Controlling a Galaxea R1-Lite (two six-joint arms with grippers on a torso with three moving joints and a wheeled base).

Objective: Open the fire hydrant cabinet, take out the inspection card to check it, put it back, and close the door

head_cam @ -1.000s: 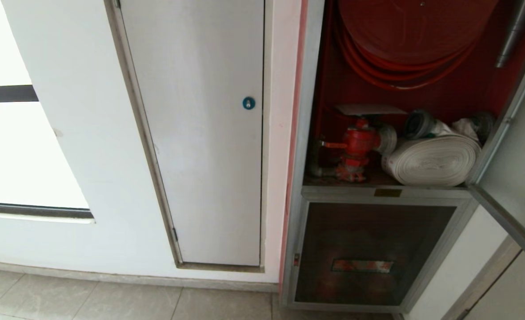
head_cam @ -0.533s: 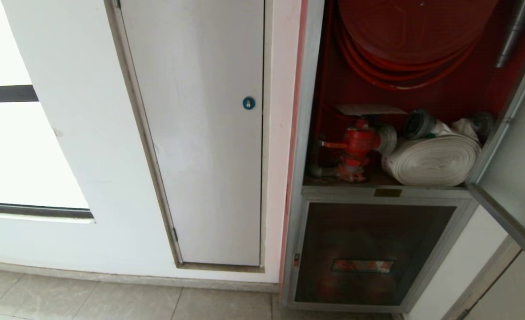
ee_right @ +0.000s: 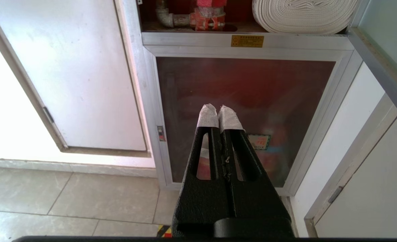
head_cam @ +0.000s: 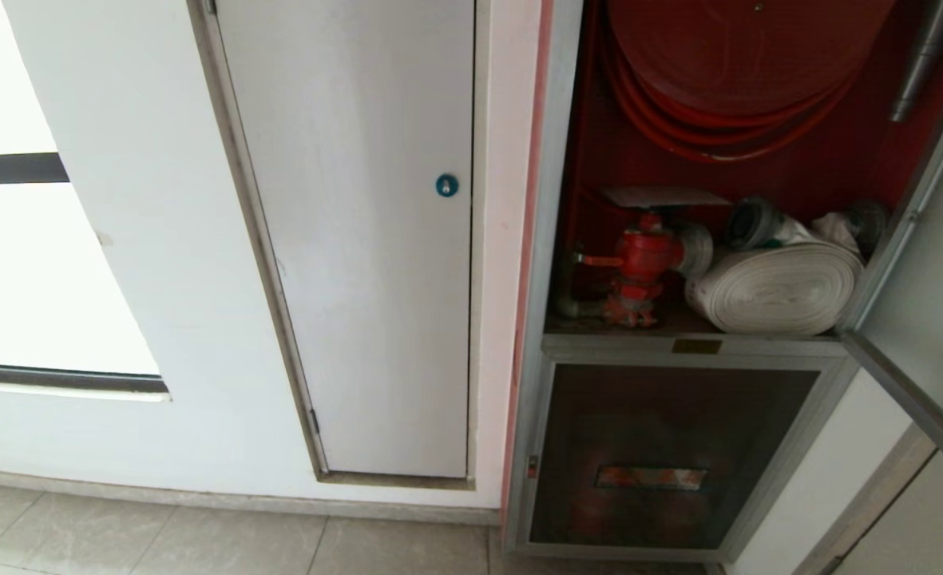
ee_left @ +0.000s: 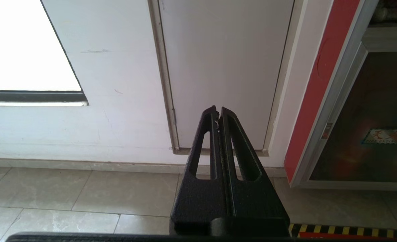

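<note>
Only the head view shows the card [head_cam: 663,196], lying flat on the valve [head_cam: 639,259] inside the open cabinet [head_cam: 555,200], with the door [head_cam: 930,279] swung right. Both wrist views look low: left gripper [ee_left: 218,111] and right gripper [ee_right: 219,109] are pressed together, empty, level above the floor [ee_left: 84,191].

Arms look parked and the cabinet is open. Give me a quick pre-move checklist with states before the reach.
1. Glass door in silver frame swung open: ok.
2. Thin whitish inspection card visible, lying above the red hydrant valve: ok.
3. Left end effector shut and empty, facing the plain white panel door: ok.
4. Right end effector shut, so not ready to grasp: not ok.
5. Right end effector aimed at the lower dark panel, not the card: not ok.
6. Card's printed side readable: cannot tell.
</note>
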